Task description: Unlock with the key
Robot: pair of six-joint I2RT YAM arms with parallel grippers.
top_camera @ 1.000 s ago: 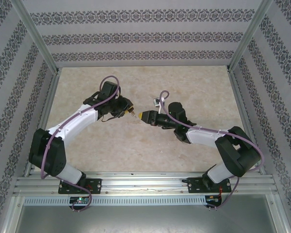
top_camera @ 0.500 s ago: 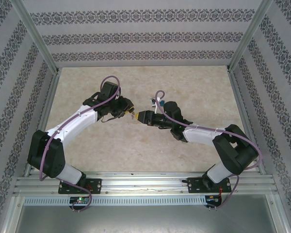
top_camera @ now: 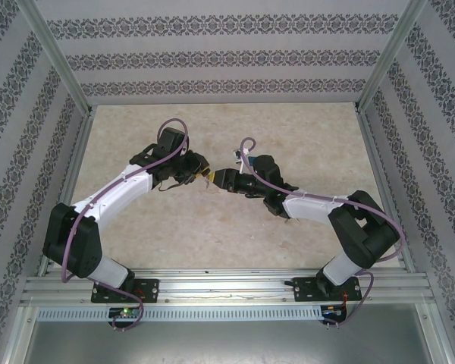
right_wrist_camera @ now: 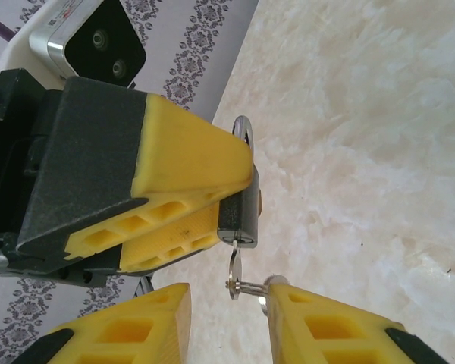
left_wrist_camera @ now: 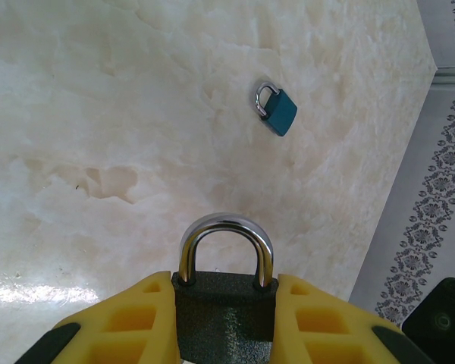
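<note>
- Your tabletop [top_camera: 212,235] is a pale, marble-patterned slab. It is glossy enough to throw a glare patch in the lower left of the left wrist view.
- Papered walls [top_camera: 227,57], with dark ornamental bands on pale stripes, close it in on three sides. Aluminium posts [top_camera: 57,64] run up the corners, and a metal rail [top_camera: 227,287] carries both arm bases along the bottom of the overhead frame.
- Your left pincer [left_wrist_camera: 224,282] is clamped on a dark grey padlock [left_wrist_camera: 224,315] at bottom centre of its wrist view. The silver shackle points up the frame.
- A teal padlock [left_wrist_camera: 277,112] lies flat on the tabletop in the upper right of that view, well apart from the grey one.
- Your right pincer [right_wrist_camera: 227,299] has its jaws standing apart, gripping nothing.
- The key ring [right_wrist_camera: 233,265] sits between the fingertips, just under the grey padlock's lower edge. The small key [right_wrist_camera: 252,288] touches the tip of the finger at lower right.
- Overhead, the two pincers meet nose to nose just left of frame centre.
</note>
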